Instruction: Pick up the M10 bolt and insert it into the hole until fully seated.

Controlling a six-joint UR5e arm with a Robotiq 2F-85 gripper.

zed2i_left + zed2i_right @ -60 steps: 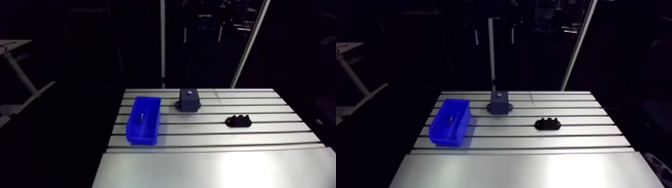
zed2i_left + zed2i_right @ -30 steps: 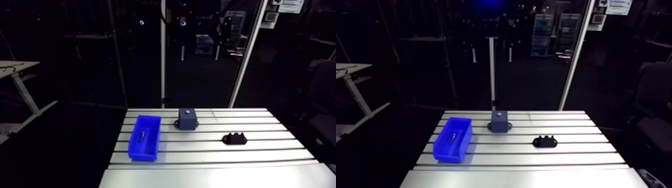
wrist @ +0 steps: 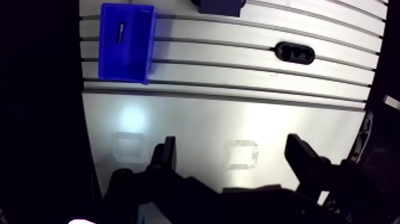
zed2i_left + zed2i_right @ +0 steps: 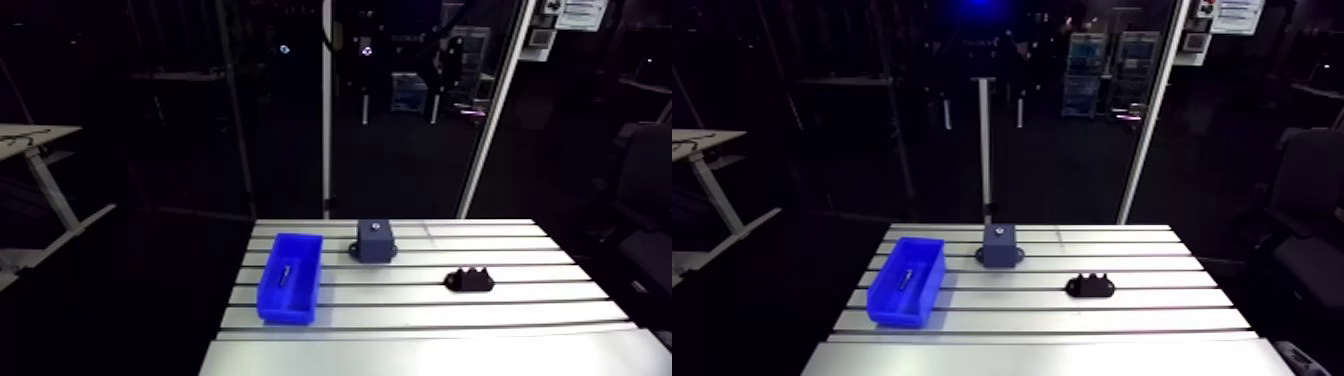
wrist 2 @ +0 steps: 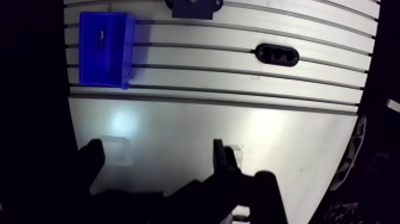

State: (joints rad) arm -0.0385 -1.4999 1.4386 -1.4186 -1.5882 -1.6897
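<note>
A small dark bolt [image 3: 121,31] lies inside a blue bin [image 3: 126,42] on the slotted table; the arm view shows the bin [image 4: 290,290] at the table's left. A dark block [image 4: 373,241] with a hole in its top stands beside the bin, towards the table's far edge. In the wrist view my gripper [image 3: 235,156] hangs open over the smooth front plate, nothing between its fingers [image 3: 166,156]. The bin sits far ahead of it and off to one side. The arm view does not show the gripper.
A small black fixture [image 4: 470,280] with bumps lies on the slotted table [image 4: 420,305], to the right of the block; in the wrist view this fixture [image 3: 296,52] sits ahead of the gripper. A smooth plate [image 3: 196,119] forms the table's near part.
The arm view has tilted upward since the earliest frames, so the table sits lower in the picture. Bin, block and fixture have kept their places on the table.
</note>
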